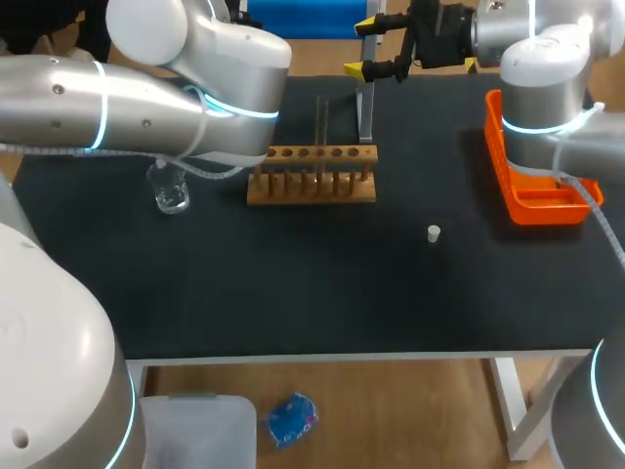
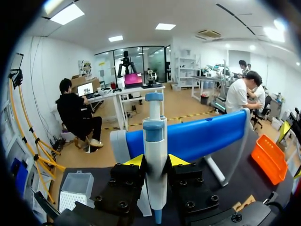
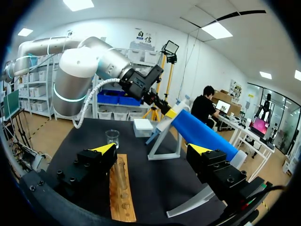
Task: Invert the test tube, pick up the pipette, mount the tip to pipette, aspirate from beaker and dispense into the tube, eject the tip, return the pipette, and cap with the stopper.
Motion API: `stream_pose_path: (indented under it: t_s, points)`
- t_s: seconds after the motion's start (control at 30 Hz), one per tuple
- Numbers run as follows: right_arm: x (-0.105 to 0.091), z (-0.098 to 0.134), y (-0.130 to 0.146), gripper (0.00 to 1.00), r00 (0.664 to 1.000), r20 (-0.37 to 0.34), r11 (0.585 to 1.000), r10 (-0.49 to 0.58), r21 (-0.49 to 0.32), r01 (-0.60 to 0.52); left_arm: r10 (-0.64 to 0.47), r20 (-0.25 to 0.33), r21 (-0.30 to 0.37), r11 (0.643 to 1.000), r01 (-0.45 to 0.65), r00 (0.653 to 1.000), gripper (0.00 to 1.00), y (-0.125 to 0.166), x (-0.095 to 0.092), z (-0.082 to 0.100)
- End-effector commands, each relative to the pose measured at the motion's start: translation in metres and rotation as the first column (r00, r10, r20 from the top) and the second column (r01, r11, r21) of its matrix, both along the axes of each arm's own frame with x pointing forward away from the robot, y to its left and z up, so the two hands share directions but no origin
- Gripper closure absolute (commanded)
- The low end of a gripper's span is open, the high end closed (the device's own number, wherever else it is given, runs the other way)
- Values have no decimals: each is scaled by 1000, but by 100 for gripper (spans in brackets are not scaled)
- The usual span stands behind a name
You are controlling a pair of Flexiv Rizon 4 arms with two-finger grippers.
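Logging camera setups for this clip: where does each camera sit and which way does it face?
Head view: fixed above and behind, looking down on the table; left arm and right arm enter from the sides.
Left wrist view: on the left wrist, looking out along the left gripper, shut on the pipette.
Right wrist view: on the right wrist, facing over the open right gripper toward rack and beaker.
Shared: head and right wrist views both show rack, beaker, left arm.

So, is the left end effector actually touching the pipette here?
Touching. In the left wrist view the left end effector clamps the upright pipette. Both yellow tips press against its white body, one from each side, with no gap.
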State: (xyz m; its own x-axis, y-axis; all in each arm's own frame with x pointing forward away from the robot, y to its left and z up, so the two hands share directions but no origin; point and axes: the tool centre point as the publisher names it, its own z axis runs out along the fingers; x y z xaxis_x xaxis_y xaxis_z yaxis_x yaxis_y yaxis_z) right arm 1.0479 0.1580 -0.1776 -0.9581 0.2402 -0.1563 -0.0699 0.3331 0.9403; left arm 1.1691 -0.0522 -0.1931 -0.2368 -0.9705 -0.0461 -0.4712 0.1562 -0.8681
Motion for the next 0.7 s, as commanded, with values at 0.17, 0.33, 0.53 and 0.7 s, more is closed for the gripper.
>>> stream_pose_path:
  t_s: [0.17, 0.33, 0.53, 0.7]
  points:
    - [0, 0, -1, 0, 1000, -1, 1000, 2, -3, -2, 4, -17, 7, 1000, -4, 1000, 100, -1, 5, -3]
    - [0, 0, -1, 0, 1000, -1, 1000, 2, -3, -2, 6, -27, 11, 1000, -6, 1000, 100, -1, 7, -6]
    - [0, 0, -1, 0, 1000, -1, 1000, 2, -3, -2, 3, -31, 16, 1000, -3, 1000, 100, -3, 10, -7]
    - [0, 0, -1, 0, 1000, -1, 1000, 2, -3, -2, 1, -37, 17, 1000, -1, 999, 100, -4, 10, -11]
